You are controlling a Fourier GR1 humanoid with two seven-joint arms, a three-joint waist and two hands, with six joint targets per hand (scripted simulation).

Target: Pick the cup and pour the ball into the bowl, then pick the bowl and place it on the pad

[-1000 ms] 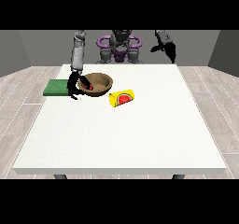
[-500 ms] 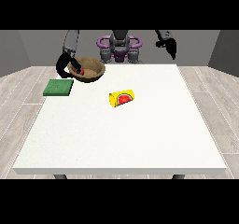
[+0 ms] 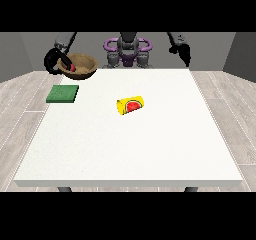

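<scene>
Front view: the brown, wood-coloured round bowl (image 3: 81,66) is off the large white table (image 3: 150,144), held up near the table's far corner at the view's left. The black hand at the view's left (image 3: 64,65) grips it at the rim on its outer side, fingers and thumb pinching the bowl's wall; the exact lie of the fingers is too small to make out. The bowl tilts a little towards the camera, enough to show the small red ball (image 3: 74,68) resting inside against the side nearest the hand. That the ball is in the bowl suggests the pouring part of the task is done, and the bowl is raised because it is now being carried to its resting place.

That place, the flat green square pad (image 3: 63,93), lies on the table below and a little nearer the camera than the bowl, close to the table's edge at the view's left. The bowl is apart from it, not yet set down; the next move calls for lowering the bowl onto the pad while levelling it, so the ball does not roll out.

The yellow cylindrical cup with a red watermelon print (image 3: 130,105) lies on its side near the table's middle, well apart from bowl and pad, apparently left there after pouring.

The hand at the view's right (image 3: 183,53) hangs raised beyond the table's far corner, holding nothing; whether its fingers are spread or curled I cannot tell.
</scene>
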